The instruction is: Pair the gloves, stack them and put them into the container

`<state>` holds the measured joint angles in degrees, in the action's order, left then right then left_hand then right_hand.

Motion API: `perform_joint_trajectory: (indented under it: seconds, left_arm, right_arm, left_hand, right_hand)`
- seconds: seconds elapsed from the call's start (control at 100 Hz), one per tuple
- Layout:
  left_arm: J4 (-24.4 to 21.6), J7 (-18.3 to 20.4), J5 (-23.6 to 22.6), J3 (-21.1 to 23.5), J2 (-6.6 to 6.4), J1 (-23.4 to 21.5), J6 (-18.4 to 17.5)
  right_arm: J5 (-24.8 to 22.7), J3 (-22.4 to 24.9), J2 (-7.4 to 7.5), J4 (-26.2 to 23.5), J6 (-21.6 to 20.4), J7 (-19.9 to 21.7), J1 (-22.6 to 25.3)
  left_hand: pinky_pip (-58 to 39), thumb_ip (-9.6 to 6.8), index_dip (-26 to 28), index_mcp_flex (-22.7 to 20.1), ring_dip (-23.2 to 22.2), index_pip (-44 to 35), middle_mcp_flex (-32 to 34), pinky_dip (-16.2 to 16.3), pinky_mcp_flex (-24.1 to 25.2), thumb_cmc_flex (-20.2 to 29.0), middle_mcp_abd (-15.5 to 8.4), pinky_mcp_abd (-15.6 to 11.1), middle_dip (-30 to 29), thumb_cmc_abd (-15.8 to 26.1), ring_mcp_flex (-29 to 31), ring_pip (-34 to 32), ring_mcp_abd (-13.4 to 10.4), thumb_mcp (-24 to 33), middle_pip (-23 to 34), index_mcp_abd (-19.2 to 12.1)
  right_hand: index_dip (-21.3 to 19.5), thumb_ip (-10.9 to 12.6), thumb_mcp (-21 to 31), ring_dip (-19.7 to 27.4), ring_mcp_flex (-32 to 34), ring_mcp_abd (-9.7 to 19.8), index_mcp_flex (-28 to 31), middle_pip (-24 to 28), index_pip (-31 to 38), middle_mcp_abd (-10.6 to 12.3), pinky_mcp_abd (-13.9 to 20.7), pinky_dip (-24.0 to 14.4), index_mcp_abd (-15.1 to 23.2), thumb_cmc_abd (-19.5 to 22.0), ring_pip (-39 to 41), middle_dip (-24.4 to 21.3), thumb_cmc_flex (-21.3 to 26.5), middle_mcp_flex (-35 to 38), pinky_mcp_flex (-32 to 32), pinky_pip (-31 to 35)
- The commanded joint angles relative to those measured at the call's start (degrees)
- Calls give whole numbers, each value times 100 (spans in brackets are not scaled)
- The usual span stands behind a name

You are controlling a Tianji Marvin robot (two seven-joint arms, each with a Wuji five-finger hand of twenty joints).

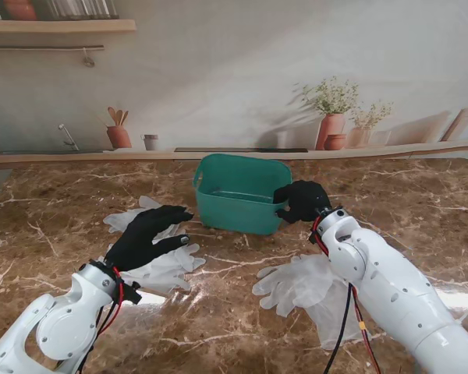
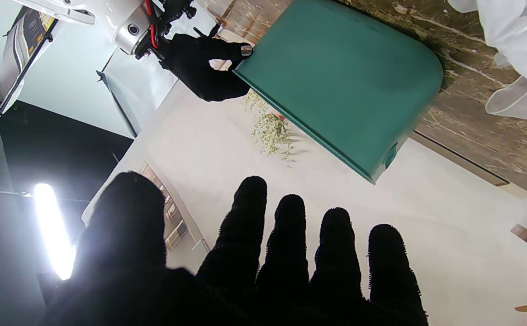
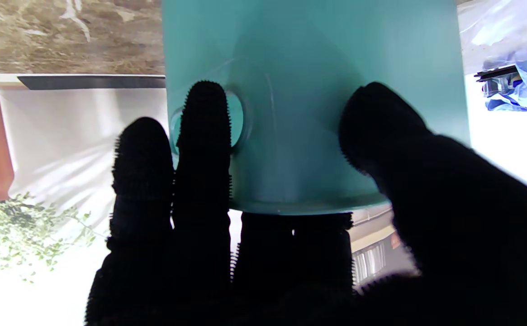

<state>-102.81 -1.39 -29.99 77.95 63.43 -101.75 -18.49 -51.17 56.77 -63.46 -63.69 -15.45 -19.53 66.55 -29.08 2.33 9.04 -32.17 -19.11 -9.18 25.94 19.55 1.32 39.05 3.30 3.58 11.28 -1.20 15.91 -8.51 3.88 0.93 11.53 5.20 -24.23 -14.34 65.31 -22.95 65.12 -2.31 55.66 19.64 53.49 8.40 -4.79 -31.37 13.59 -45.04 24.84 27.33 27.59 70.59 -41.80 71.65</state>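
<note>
Your right robot hand (image 1: 303, 200) grips the bin (image 1: 238, 195) wall at its 3 o'clock; left robot hand (image 1: 144, 234) released, over gloves (image 1: 165, 269). Bin-positioning step, prob. Next: stack pairs.

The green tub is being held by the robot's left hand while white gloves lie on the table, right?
Not quite. The right hand grips the green tub at its rim, as the stand view shows. The left hand is open over the white gloves.

The brown marble-patterned table top (image 1: 242, 312) carries a teal plastic rectangular container (image 1: 238, 195) at twelve o'clock, one heap of white thin gloves (image 1: 162, 261) at nine, another white glove heap (image 1: 308, 292) at four.
</note>
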Motion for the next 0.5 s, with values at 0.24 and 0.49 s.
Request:
perform_joint_trajectory:
  seconds: [0.24,0.49]
  left_arm:
    - [-27,28,-2,-21,-13,-40,22]
    - [-28,48,8,-32,-16,-33,50]
  right_arm:
    - [-211,162,120,-61,100,248,-20]
    - [-313,137,148,-80,214,297,-40]
  left_hand:
    - [17,-85,32,11,63,-33,-78,-14,89,-38,-136,-68,-54,137,-98,151,-300,-178,-106,-189]
    - [22,-82,36,7,65,-37,-74,-9,86,-26,-164,-68,-56,125,-91,155,-316,-179,-109,-202]
  right_hand:
    - [945,-114,230,78,-858,656,-520,-274,-254,-172,-83,-230,211,187,-558,-180,188,-668,693,-571]
    - [137,679,36,205,-1577,690,-977,-421,-2631,-129,-12,-397,65,385,-868,-789,-523,-1693,1191,-1013]
